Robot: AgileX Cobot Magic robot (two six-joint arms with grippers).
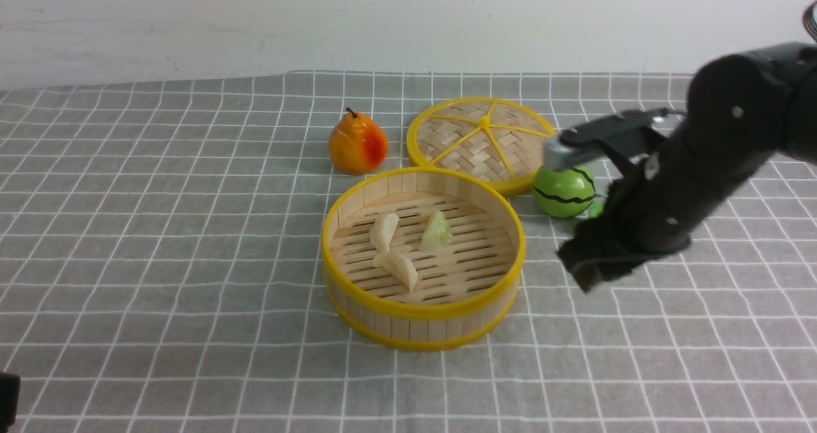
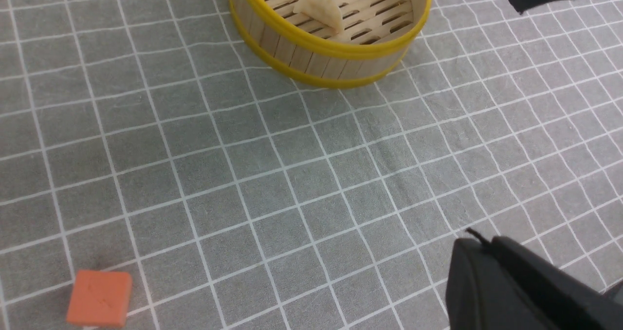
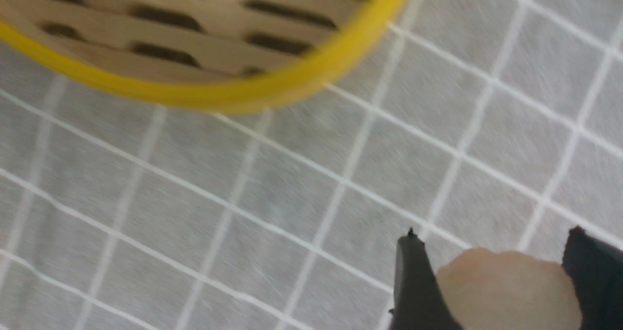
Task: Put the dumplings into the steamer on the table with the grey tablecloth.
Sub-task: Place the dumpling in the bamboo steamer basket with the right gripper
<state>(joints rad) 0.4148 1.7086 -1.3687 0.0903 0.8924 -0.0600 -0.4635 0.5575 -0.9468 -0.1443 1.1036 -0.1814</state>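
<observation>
My front camera looks forward over the table (image 1: 159,260), while both wrist cameras look down, the left from farther off, the right close, all sharing the steamer (image 1: 421,310).

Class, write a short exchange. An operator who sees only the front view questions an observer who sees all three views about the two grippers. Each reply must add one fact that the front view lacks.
Operator: The right gripper is beside the steamer, but its tip is just a dark shape to me. Is it holding anything?
Observer: Yes. The right wrist view shows a pale dumpling gripped between its fingers.
Operator: And the left gripper? I see almost nothing of it.
Observer: The left wrist view shows it shut, with nothing in it, over the grey tablecloth.
</observation>
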